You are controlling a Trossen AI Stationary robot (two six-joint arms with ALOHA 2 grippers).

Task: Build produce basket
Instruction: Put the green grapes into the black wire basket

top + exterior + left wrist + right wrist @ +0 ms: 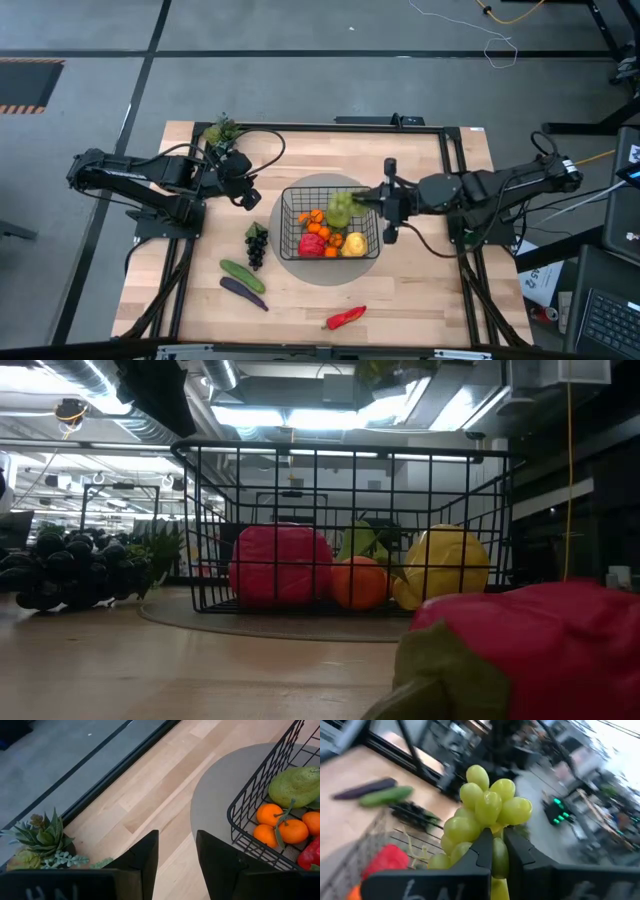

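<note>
The black wire basket [292,200] stands on a round grey mat and holds a red apple [280,565], oranges [270,814], a lemon [445,565] and a green pear [297,785]. My right gripper [360,203] is shut on a bunch of green grapes [340,208] above the basket's far right part. My left gripper [247,197] is open and empty just left of the basket. Dark grapes [257,243], a cucumber [242,275], a purple eggplant [243,292] and a red pepper [345,317] lie on the table. My right gripper pinches the green grape bunch between its two fingers [482,851], with grapes at one end of the bunch [498,854] lying in the gap. The fingers come about level from the table's right side. The bunch sticks out past the fingertips, lifted clear over the basket.
A small potted plant [220,130] stands at the table's far left, behind my left gripper. The dark grapes lie close to the basket's left wall [200,530]. The red pepper lies near the table's front edge, right in front of the low camera [540,650].
</note>
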